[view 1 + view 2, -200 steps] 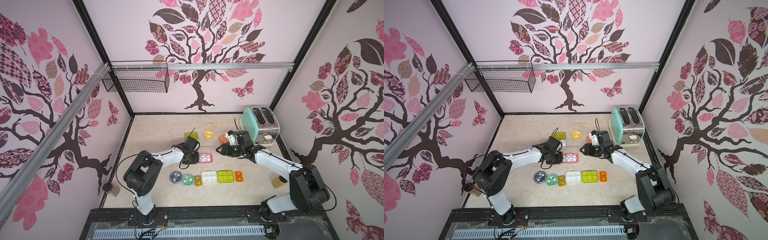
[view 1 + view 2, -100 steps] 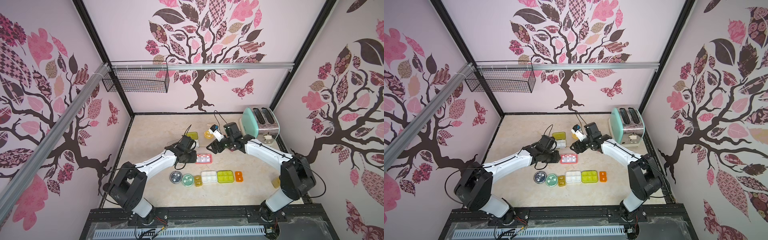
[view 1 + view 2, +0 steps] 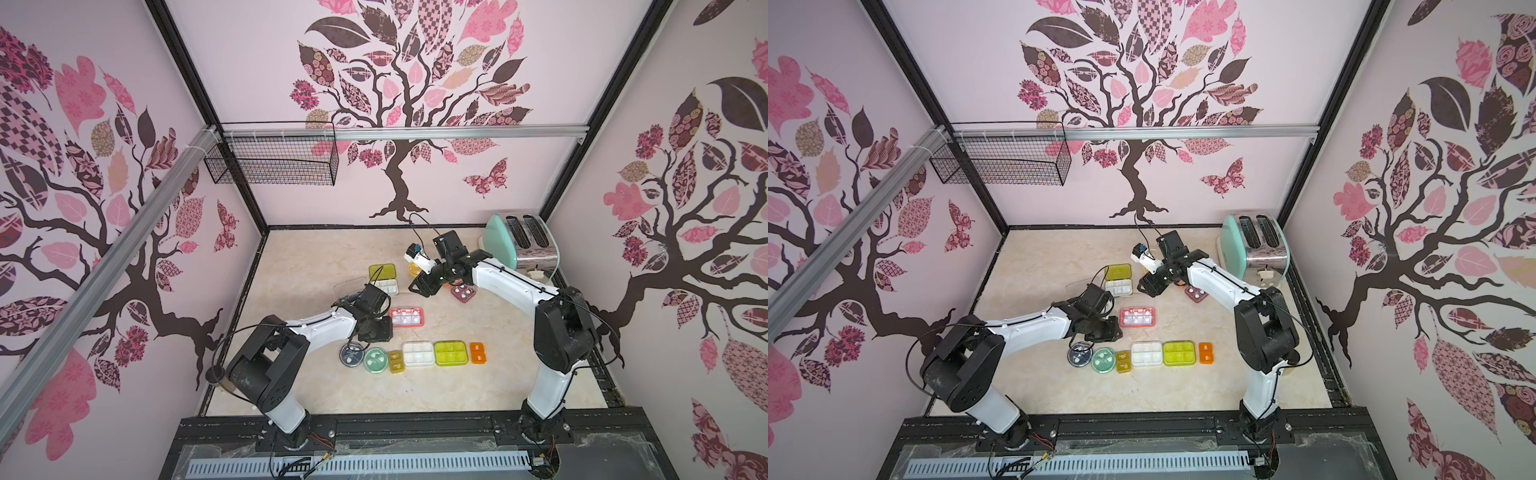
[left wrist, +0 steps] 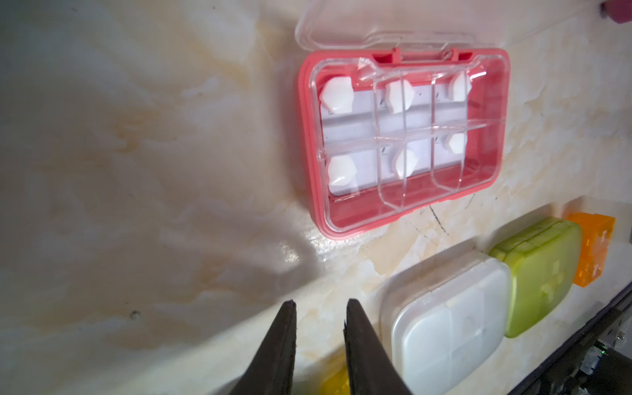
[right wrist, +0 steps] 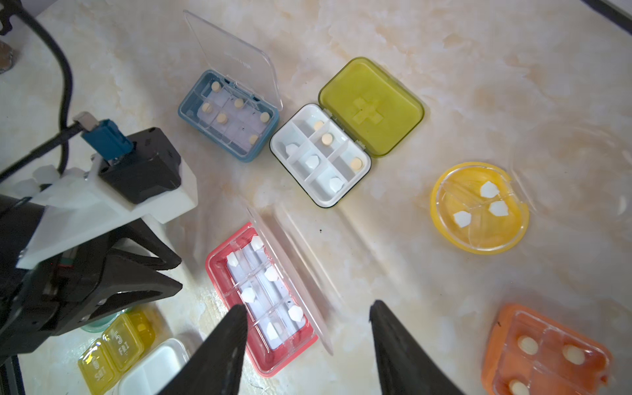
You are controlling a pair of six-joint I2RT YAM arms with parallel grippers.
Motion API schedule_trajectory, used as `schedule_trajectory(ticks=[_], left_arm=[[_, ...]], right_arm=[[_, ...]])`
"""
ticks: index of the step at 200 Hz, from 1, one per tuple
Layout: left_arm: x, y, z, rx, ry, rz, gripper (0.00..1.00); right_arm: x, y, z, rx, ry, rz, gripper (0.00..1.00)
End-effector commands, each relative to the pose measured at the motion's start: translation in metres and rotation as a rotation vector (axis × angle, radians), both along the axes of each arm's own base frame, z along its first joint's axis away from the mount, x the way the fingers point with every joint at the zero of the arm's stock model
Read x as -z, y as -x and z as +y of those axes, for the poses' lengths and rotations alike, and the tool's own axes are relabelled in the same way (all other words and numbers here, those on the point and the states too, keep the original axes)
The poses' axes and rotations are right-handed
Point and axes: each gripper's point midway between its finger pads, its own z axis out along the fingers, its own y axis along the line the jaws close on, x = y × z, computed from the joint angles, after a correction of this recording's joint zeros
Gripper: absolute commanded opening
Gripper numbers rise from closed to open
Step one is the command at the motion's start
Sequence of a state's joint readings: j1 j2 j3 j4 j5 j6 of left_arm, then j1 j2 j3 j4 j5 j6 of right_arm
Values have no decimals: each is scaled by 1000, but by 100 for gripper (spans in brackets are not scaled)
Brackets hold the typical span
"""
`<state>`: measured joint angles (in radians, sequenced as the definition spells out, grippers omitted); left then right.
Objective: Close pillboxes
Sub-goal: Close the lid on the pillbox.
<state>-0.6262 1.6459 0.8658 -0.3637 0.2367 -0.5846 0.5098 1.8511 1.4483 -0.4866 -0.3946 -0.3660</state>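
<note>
Left tool (image 4: 321,302) narrowly apart, empty. Right tool (image 5: 307,305) wide apart, empty, near pink pillbox (image 5: 263,301).

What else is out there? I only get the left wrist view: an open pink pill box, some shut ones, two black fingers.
Observer: Farther back than the pink box, a blue box stands open, clear lid up.
Operator: Any more open?
Observer: Yes, beside it a white box with its yellow-green lid folded back.
Operator: Where's the other arm?
Observer: The right gripper hangs open above the table near the pink box, holding nothing.
</note>
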Motion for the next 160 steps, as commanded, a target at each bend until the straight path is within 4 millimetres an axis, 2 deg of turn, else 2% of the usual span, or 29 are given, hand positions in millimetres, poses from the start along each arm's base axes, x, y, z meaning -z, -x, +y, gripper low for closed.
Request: schedule_trajectory(ticks=[1,35,77,94,108,127,160], left_arm=[[-1,-12,-6,-15,17,-21,28],[0,-19,-5,-22,-12,-32,27],[3,-26,0,-50,-27,-35,26],[4,-28,1,-58,-26,-33,25],[4,-30,1,-61,-24,-33,25],[4,-32,0,-64,-19,-39,24],[6,-34,-2,-71,-12,-36,24]], right_arm=[[9,11,2,-45,58,45,57],[26,9,4,-43,132,79,55],[31,13,9,-56,131,92,53],[34,13,9,-39,131,114,49],[33,15,9,-28,126,128,46],[30,19,12,-29,98,125,38],[27,23,13,-31,93,127,35]])
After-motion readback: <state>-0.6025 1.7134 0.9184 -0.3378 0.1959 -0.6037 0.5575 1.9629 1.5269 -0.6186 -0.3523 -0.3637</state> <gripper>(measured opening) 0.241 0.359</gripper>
